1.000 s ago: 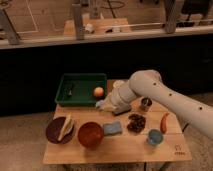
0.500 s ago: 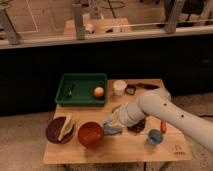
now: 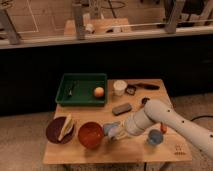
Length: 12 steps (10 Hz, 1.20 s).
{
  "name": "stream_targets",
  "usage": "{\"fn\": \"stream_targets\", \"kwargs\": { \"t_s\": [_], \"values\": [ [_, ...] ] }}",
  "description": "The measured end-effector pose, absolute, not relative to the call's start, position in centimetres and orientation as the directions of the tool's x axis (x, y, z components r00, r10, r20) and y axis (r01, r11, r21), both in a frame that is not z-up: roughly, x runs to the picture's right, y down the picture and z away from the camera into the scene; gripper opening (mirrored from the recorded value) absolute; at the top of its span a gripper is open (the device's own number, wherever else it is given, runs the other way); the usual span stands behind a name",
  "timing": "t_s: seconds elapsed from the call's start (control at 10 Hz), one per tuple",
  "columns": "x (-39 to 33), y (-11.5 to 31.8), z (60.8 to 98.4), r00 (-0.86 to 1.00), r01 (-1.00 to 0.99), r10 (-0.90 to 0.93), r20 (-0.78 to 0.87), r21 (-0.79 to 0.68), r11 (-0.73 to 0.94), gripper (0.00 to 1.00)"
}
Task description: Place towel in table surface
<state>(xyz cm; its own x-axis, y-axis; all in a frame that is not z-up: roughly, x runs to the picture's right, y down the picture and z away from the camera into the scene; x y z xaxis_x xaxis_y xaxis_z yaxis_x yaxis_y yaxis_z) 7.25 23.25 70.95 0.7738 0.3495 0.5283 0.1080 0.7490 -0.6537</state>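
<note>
My white arm reaches in from the lower right, and the gripper point(image 3: 118, 132) hangs low over the front middle of the wooden table surface point(image 3: 75, 150). A small pale grey lump, the towel point(image 3: 120, 136), shows at the gripper's end, clear of the tabletop. It is still held. A flat blue sponge point(image 3: 110, 128) lies just left of the gripper, below it with a clear gap.
A green tray point(image 3: 82, 80) at the back left holds an orange-red apple point(image 3: 98, 92). A red bowl point(image 3: 91, 134) and a maroon plate point(image 3: 57, 130) stand front left. A white cup point(image 3: 119, 87), a dark grey block point(image 3: 121, 108) and a blue cup point(image 3: 154, 137) stand around the arm.
The arm has swung from beside the tray's right edge forward and down over the table's front middle, ending above the blue sponge.
</note>
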Motion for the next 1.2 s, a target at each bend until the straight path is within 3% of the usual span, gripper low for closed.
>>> {"fn": "stream_targets", "kwargs": {
  "t_s": [0.1,0.3,0.9,1.2],
  "values": [
    [8.0,23.7,71.0,0.747,0.128,0.373,0.550,-0.671,0.730,0.00],
    [8.1,24.6,71.6,0.739,0.154,0.389,0.551,-0.700,0.698,0.14],
    [8.9,26.2,72.7,0.807,0.109,0.341,0.482,-0.689,0.717,0.76],
    [8.6,26.3,72.8,0.812,0.110,0.334,0.479,-0.687,0.718,0.80]
  ]
}}
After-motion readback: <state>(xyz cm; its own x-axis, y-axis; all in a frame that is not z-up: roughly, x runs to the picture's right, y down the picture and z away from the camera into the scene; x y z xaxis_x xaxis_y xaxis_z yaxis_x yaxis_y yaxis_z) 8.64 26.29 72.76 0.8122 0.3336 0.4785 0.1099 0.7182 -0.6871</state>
